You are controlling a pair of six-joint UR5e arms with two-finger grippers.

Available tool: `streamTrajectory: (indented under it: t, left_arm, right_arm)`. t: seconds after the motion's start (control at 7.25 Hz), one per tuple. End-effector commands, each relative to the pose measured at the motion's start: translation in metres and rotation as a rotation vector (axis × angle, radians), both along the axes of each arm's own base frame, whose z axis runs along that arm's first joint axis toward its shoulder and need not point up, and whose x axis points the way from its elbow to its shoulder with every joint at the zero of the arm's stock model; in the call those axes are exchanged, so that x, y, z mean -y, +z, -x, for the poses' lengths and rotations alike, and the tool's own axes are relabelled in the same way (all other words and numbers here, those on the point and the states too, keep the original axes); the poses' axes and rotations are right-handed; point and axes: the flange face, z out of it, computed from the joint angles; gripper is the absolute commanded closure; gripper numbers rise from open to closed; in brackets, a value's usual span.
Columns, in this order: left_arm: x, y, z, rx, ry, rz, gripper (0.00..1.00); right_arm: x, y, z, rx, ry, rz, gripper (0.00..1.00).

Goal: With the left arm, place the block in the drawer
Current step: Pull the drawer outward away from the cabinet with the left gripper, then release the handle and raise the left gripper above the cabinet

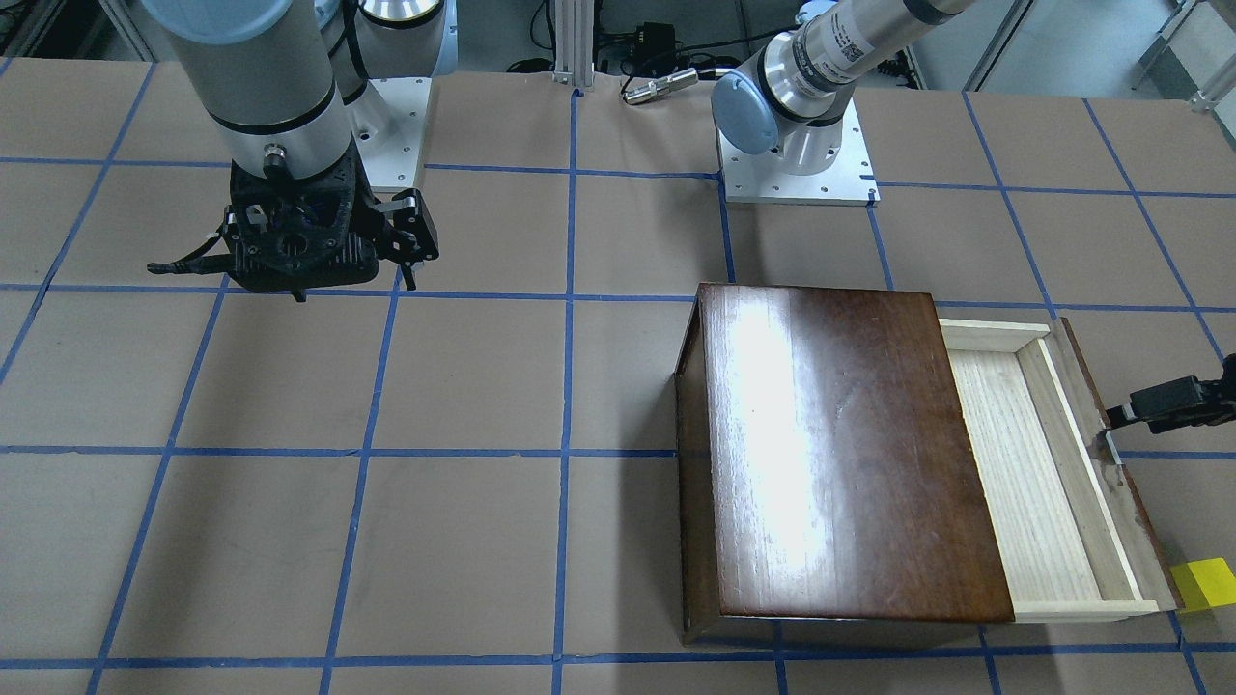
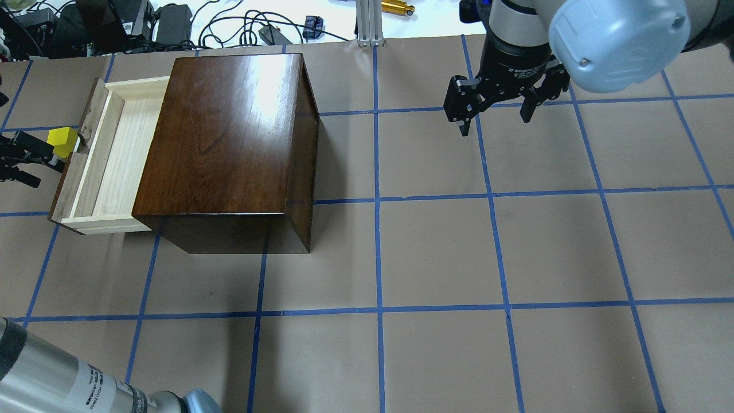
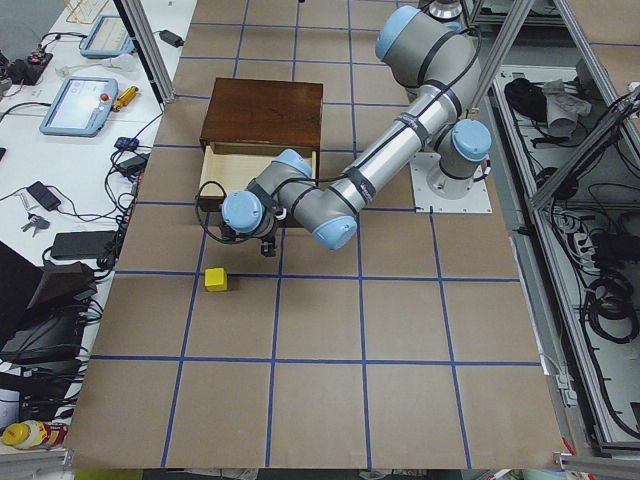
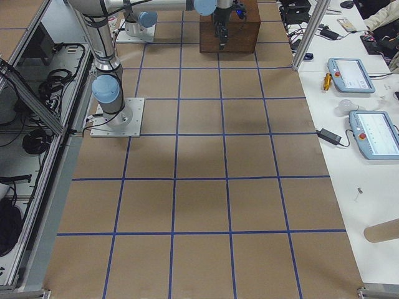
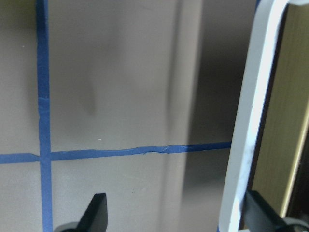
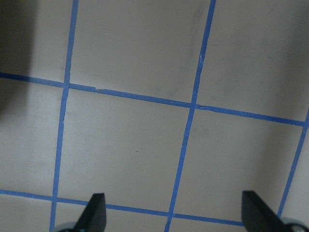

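Note:
The yellow block (image 2: 62,141) sits on the table just outside the drawer's dark front, also in the front view (image 1: 1205,584) and the left side view (image 3: 216,279). The drawer (image 2: 109,149) is pulled out of the dark brown box (image 2: 229,143), and its pale floor (image 1: 1024,473) is bare. My left gripper (image 2: 43,172) is open and empty at the drawer front, beside the block. Its wrist view shows the fingertips (image 5: 96,212) apart, with the drawer's pale rim (image 5: 251,121) near the right one. My right gripper (image 2: 494,120) hangs open and empty over bare table, far from the box.
The table is brown paper with a blue tape grid. The arm bases (image 1: 797,164) stand at the robot's side of the table. An aluminium post (image 2: 370,23) and cables are at the far edge. Tablets (image 3: 75,105) lie on a side bench.

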Motion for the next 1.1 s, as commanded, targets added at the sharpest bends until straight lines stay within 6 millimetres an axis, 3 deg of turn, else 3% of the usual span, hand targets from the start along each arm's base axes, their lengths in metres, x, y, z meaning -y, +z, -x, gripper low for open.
streamTrajectory:
  t: [0.0, 0.55, 0.69, 0.83, 0.97]
  left_arm:
    - [-0.008, 0.057, 0.004, 0.080, -0.010, 0.042, 0.00]
    - [-0.084, 0.186, 0.063, 0.151, -0.038, 0.010, 0.00]
    - [-0.098, 0.203, 0.078, 0.170, -0.040, 0.020, 0.00]
    - [-0.110, 0.207, 0.098, 0.176, -0.042, 0.022, 0.00]
    - [-0.107, 0.217, 0.138, 0.192, -0.025, 0.021, 0.00]
  right_arm:
    - [0.000, 0.000, 0.000, 0.000, 0.001, 0.000, 0.00]
    - [0.000, 0.000, 0.000, 0.000, 0.001, 0.000, 0.00]
    - [0.000, 0.000, 0.000, 0.000, 0.000, 0.000, 0.00]
    - [0.000, 0.000, 0.000, 0.000, 0.000, 0.000, 0.00]
    - [0.000, 0.000, 0.000, 0.000, 0.000, 0.000, 0.00]
